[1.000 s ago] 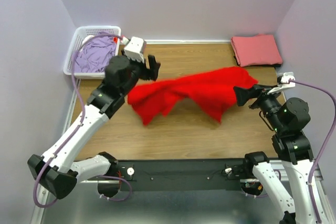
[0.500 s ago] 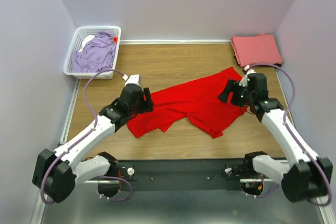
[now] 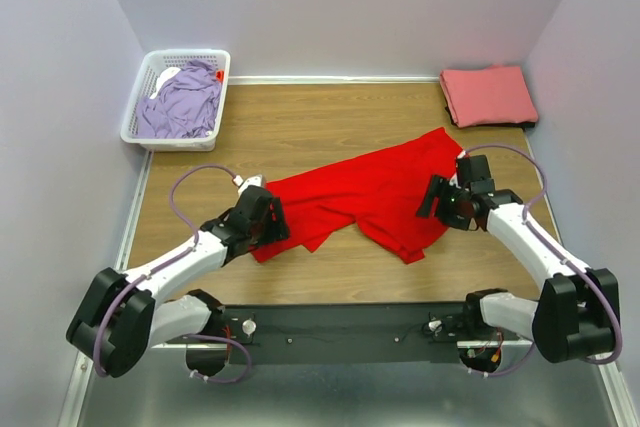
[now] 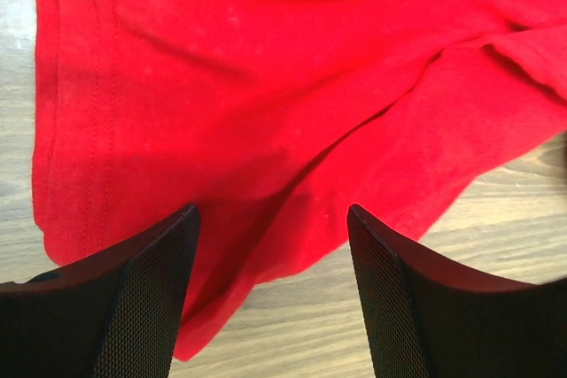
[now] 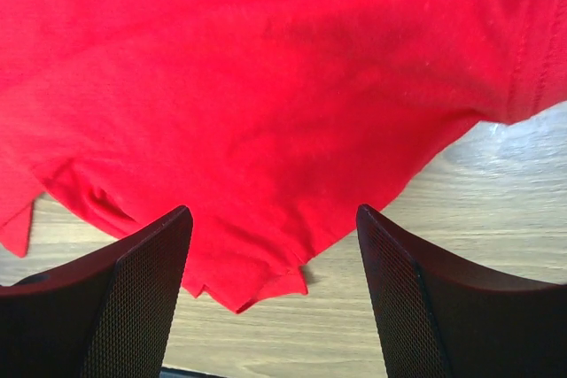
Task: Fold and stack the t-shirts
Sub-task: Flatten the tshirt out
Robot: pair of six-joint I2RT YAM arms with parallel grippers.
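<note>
At the far left corner the white plastic lattice basket (image 3: 142, 117) sits against the wall, with the crumpled lavender t-shirt (image 3: 185, 105) piled inside it and well apart from everything else. Nearer and to the right, the left gripper (image 3: 272, 217) is low over the lower left corner of the bright red cloth t-shirt (image 3: 370, 187). In the left wrist view its black fingers (image 4: 151, 289) stand apart, and the cloth lies between them on the wood, not pinched. The double-stitched hem runs just left of the fingers, and bare wood shows beyond that edge. The red t-shirt lies rumpled and slantwise across the middle of the brown wood-grain bench (image 3: 330, 122), from that near-left corner up to a far-right corner. Bare wood stretches behind it, and a narrower strip lies in front of it. The right gripper (image 3: 435, 197) is at the shirt's right side. In the right wrist view its fingers (image 5: 142, 298) are also spread, with a pointed fold of red cloth lying between them and bare wood to the right. At the far right corner the salmon-pink t-shirt (image 3: 488, 95) lies folded flat near the red one's upper tip but apart from it. Pale lavender-grey walls close the bench in on the left, far and right sides.
</note>
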